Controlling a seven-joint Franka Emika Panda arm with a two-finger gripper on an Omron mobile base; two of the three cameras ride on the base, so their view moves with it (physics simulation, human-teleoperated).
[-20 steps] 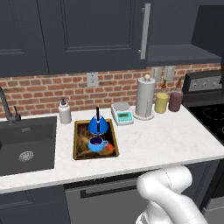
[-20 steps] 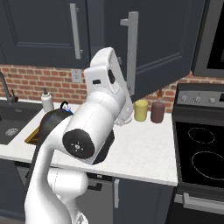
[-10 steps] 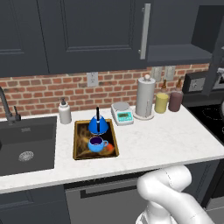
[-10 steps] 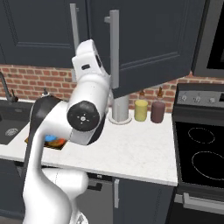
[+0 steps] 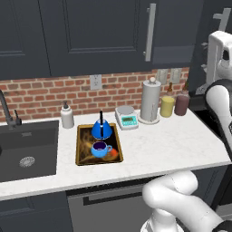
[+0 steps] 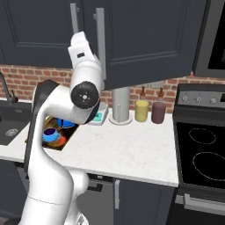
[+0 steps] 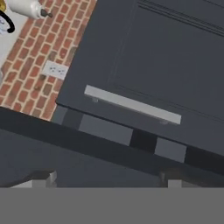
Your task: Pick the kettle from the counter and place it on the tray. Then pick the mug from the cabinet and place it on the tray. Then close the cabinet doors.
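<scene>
The blue kettle (image 5: 101, 130) and the smaller blue mug (image 5: 100, 148) both stand on the dark tray (image 5: 82, 159) on the white counter (image 5: 172, 145). From the right they show past my arm: kettle (image 6: 66, 123), mug (image 6: 50, 133), tray (image 6: 63, 143). My gripper (image 7: 109, 181) is open, raised at cabinet height, its fingertips (image 7: 42, 178) wide apart against a dark cabinet door edge. One cabinet door (image 5: 104, 36) is shut. The other door (image 6: 149, 39) stands partly ajar, its silver handle (image 6: 100, 39) beside my wrist (image 6: 81, 48).
A black sink (image 5: 27, 149) lies left of the tray, with a soap bottle (image 5: 67, 116) behind it. A scale (image 5: 126, 118), paper towel roll (image 5: 150, 102) and two jars (image 5: 168, 106) line the brick wall. The stove (image 6: 202, 154) is at the right.
The arm has swung left and up along the cabinet front. The ajar door has moved with it toward shut, its handle sliding left in the right base view. Kettle, mug and tray have not moved.
</scene>
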